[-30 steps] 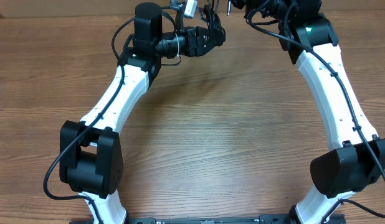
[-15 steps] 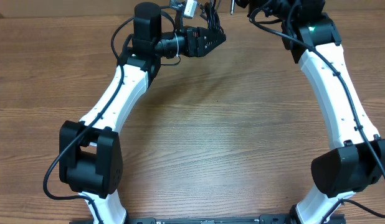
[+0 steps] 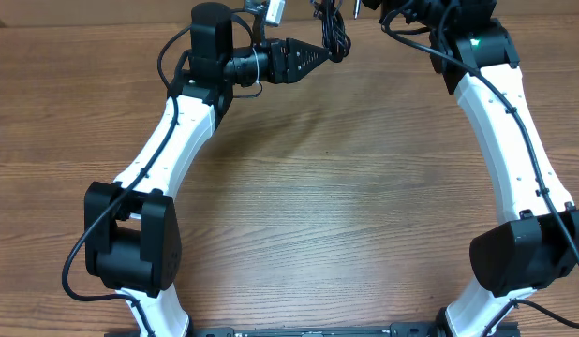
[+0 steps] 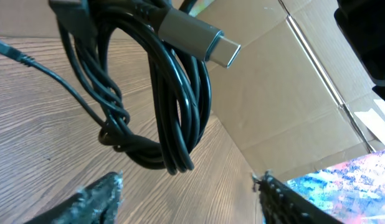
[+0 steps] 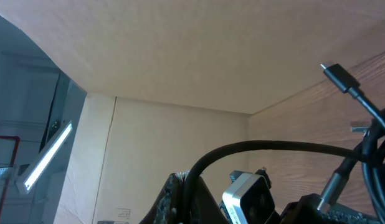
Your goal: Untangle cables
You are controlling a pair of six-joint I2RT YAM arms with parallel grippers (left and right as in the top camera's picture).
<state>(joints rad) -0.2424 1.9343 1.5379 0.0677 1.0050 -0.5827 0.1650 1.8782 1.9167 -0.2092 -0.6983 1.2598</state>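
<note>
cables [image 4: 180, 124]: tangled bundle hanging above desk [image 3: 318, 187], top centre of overhead frame | left fingers [image 4: 96, 199]: wide, nothing between them | right fingers: closed, grip out of sight

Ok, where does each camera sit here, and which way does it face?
Overhead: above the table, looking straight down; left arm and right arm show.
Left wrist: on the left arm, facing the hanging cables; open jaws frame the bottom.
Right wrist: on the right arm, facing a cardboard wall; closed jaws at the bottom.
Shared: all three show the cables.
</note>
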